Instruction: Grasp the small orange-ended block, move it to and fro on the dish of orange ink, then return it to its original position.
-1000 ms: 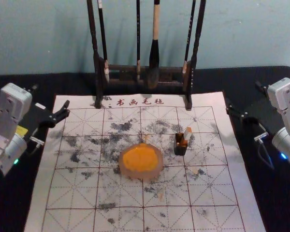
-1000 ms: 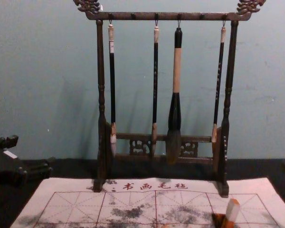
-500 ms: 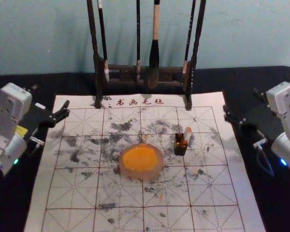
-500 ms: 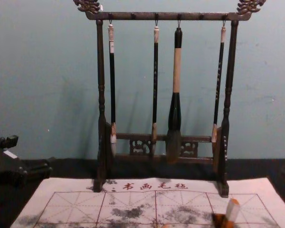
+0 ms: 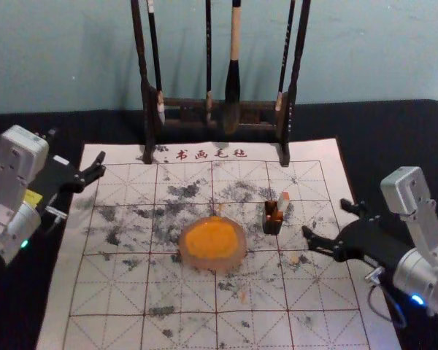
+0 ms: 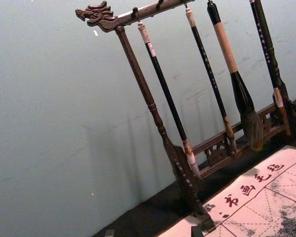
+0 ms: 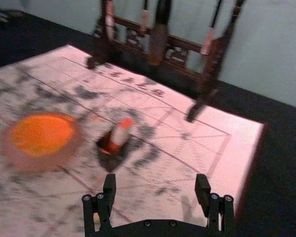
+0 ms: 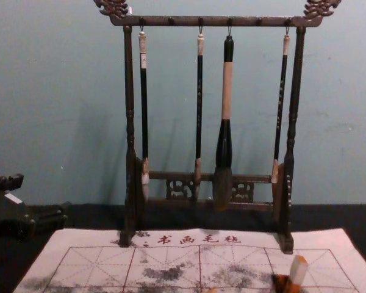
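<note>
The small orange-ended block [image 5: 282, 202] leans in a small dark holder [image 5: 272, 221] on the mat, right of the round dish of orange ink [image 5: 212, 243]. My right gripper [image 5: 327, 224] is open over the mat's right side, to the right of the holder, holding nothing. In the right wrist view the block [image 7: 120, 134] stands beyond the open fingers of the right gripper [image 7: 155, 187], its tip orange. The chest view has the block [image 8: 297, 273] at the bottom right. My left gripper [image 5: 95, 169] is parked, open, at the mat's left edge.
A dark wooden rack [image 5: 219, 115] with several hanging brushes stands at the mat's back edge, behind the dish and holder. The ink-stained mat [image 5: 182, 332] lies on a black-covered table [image 5: 14, 321], with a wall behind.
My right gripper has moved inward and toward the front, from beside the mat's right edge to over it. The left arm, dish, holder and block are where they were.
</note>
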